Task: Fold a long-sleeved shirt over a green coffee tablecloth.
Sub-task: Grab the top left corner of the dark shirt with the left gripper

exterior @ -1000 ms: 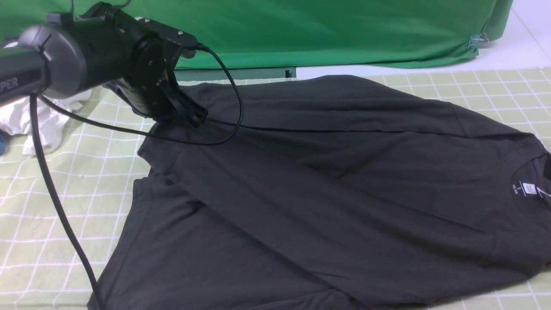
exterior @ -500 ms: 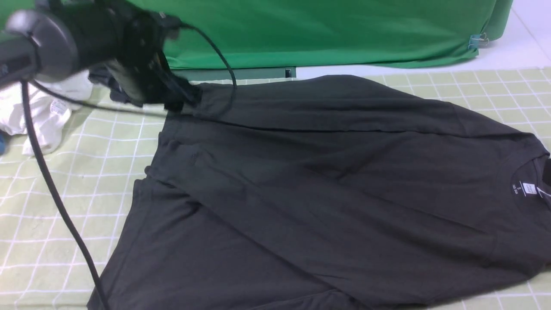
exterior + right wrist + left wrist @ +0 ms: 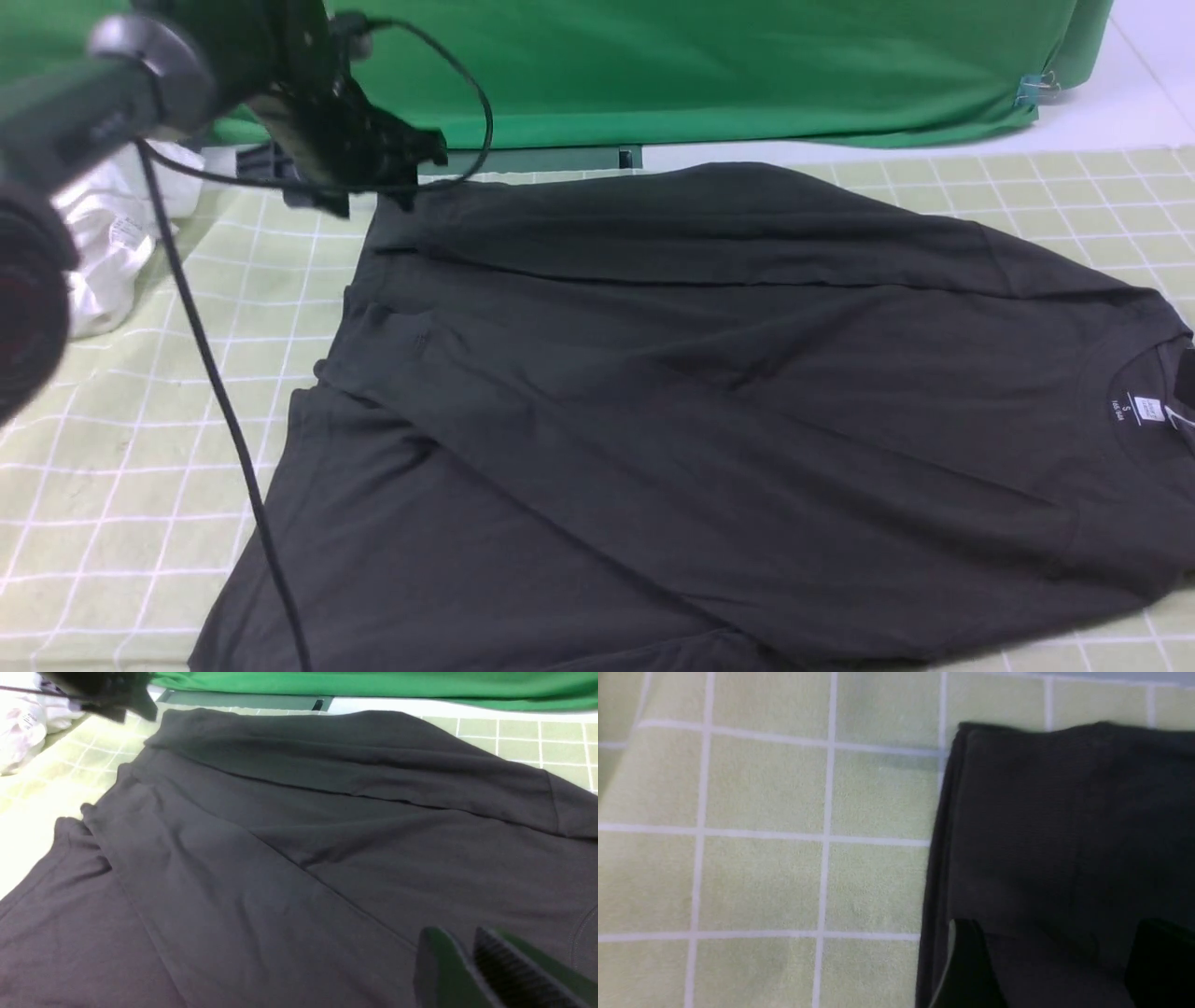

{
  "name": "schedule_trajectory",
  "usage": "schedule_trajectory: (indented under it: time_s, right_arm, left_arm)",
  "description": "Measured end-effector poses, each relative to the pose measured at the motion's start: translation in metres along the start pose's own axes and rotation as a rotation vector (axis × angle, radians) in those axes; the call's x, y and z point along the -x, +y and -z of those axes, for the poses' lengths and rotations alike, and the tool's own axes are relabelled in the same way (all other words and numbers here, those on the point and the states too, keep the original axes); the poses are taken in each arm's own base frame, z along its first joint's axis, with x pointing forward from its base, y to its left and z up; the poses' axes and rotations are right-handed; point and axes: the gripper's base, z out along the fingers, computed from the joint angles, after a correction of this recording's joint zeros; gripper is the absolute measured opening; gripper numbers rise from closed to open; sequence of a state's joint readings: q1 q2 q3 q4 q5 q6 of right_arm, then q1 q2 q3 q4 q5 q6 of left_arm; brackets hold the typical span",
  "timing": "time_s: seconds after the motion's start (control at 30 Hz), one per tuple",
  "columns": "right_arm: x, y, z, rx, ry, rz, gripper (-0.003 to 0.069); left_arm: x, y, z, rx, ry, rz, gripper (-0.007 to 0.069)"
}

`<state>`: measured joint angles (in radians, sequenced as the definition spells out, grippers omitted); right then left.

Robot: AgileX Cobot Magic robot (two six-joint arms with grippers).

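A bright green backdrop (image 3: pixel 709 65) hangs behind the table. The green coffee tablecloth (image 3: pixel 140 420), pale with thin white grid lines, covers the surface. The long-sleeved shirt (image 3: pixel 700 392) lies spread flat on this cloth and takes up most of it. One sleeve is folded along the shirt's far edge and the other crosses its body on a slant.

Only the front view shows the white neck label (image 3: pixel 1148 409) inside the collar, at the shirt's right end. A crumpled white plastic bag lies on the cloth well apart from the shirt's far left corner. The left gripper (image 3: pixel 350 177) hangs just above that corner, clear of the fabric, with a black cable (image 3: pixel 224 401) trailing down past the shirt's left side.

The left wrist view shows far less of the scene but settles the hand. Its two dark fingers (image 3: pixel 966 970) stand wide apart over the folded sleeve's end, gripping nothing. That end lies square on the grid, and bare checked cloth runs beside it.

The right wrist view looks across the shirt from its near side and shows both sleeve folds plainly, though not the label. The right gripper (image 3: pixel 455 940) hovers above the shirt's body near the collar. Its fingers are drawn close with only a thin slit between them and nothing in it.
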<state>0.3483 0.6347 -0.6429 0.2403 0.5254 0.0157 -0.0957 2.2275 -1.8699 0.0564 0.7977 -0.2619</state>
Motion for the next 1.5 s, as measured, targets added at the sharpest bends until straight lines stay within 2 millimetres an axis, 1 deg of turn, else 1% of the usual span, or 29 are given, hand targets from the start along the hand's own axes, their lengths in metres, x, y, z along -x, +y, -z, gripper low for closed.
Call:
schedule_trajectory:
  time_s: [0.13,0.27,0.37,0.47,0.5,0.57,0.6,0.63,0.67,0.7,0.77,0.8,0.87,1.07,1.2,1.27,1.37,1.5]
  right_arm:
    - [0.0,0.0,0.0,0.0,0.001,0.0,0.0109]
    - [0.0,0.0,0.0,0.0,0.003,-0.001,0.0112]
    - [0.0,0.0,0.0,0.0,0.003,-0.001,0.0113]
    - [0.0,0.0,0.0,0.0,0.003,-0.001,0.0118]
    - [0.0,0.0,0.0,0.0,0.003,-0.001,0.0118]
    - [0.0,0.0,0.0,0.0,0.003,-0.001,0.0121]
    - [0.0,0.0,0.0,0.0,0.003,-0.001,0.0121]
    - [0.0,0.0,0.0,0.0,0.003,-0.001,0.0122]
    - [0.0,0.0,0.0,0.0,0.003,-0.001,0.0123]
    - [0.0,0.0,0.0,0.0,0.003,-0.001,0.0123]
    - [0.0,0.0,0.0,0.0,0.004,-0.001,0.0123]
    - [0.0,0.0,0.0,0.0,0.005,-0.001,0.0123]
    - [-0.001,0.0,0.0,0.0,0.009,-0.001,0.0123]
    - [-0.001,0.0,0.0,0.0,0.011,-0.001,0.0124]
    - [-0.001,0.0,0.0,0.0,0.011,-0.002,0.0124]
    - [-0.001,0.0,0.0,0.0,0.011,-0.002,0.0124]
    - [-0.001,0.0,0.0,0.0,0.011,-0.002,0.0124]
    - [-0.001,0.0,0.0,0.0,0.011,-0.002,0.0124]
  left_arm:
    - [-0.003,0.002,-0.016,0.004,0.012,0.003,0.0442]
    - [-0.004,0.002,-0.027,0.001,0.001,0.002,0.0442]
    - [-0.004,0.002,-0.032,-0.001,-0.006,0.001,0.0441]
    - [-0.005,0.001,-0.035,-0.008,-0.007,0.008,0.0419]
    - [-0.005,0.001,-0.037,-0.01,-0.005,0.01,0.0391]
    - [-0.006,0.001,-0.038,-0.01,-0.004,0.011,0.0312]
    - [-0.006,0.001,-0.038,-0.011,-0.003,0.012,0.0304]
    - [-0.005,0.001,-0.038,-0.012,-0.006,0.012,0.0267]
    - [-0.005,0.001,-0.038,-0.015,-0.011,0.014,0.0217]
    - [-0.005,0.001,-0.037,-0.017,-0.014,0.015,0.0129]
    - [-0.005,0.0,-0.037,-0.019,-0.015,0.012,0.0062]
    - [-0.004,0.0,-0.037,-0.021,-0.016,0.01,0.0034]
    - [-0.004,0.0,-0.037,-0.022,-0.016,0.004,0.0017]
    - [-0.005,0.0,-0.037,-0.023,-0.009,-0.002,0.001]
    - [-0.003,0.002,-0.034,-0.022,-0.013,0.0,0.0014]
    - [-0.002,0.006,-0.031,-0.017,-0.01,0.005,0.0029]
    - [-0.001,0.011,-0.031,-0.011,-0.007,0.014,0.0078]
    - [-0.001,0.014,-0.031,-0.008,-0.009,0.02,0.0204]
